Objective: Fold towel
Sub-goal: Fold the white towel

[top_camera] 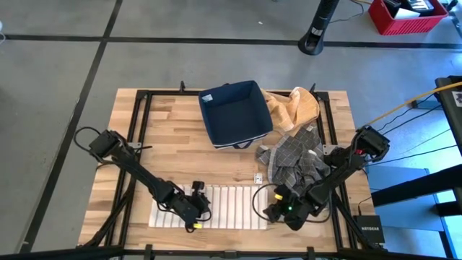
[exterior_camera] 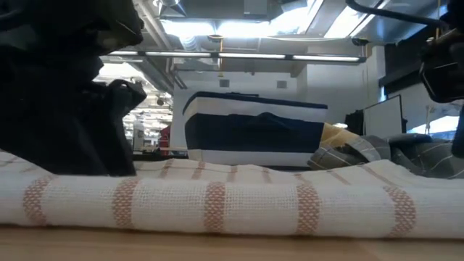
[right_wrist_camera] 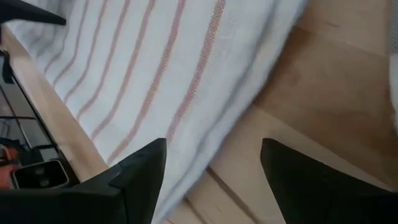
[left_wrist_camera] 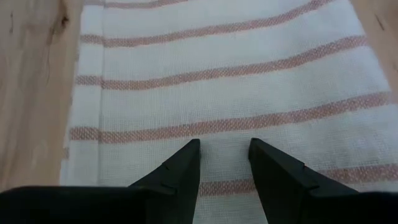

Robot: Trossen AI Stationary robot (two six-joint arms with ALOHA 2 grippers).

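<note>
One navy bin [top_camera: 234,112] behind towel [top_camera: 231,206]

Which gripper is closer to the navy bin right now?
Right, narrowly. The right gripper sits at the striped towel's right edge, below the navy bin. The left gripper rests on the towel's left part, slightly farther off.

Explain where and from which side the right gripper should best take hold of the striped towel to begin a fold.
Probably at the striped towel's right-hand edge, coming in from the right. The towel lies flat on the table, and the open right gripper already straddles that edge.
</note>
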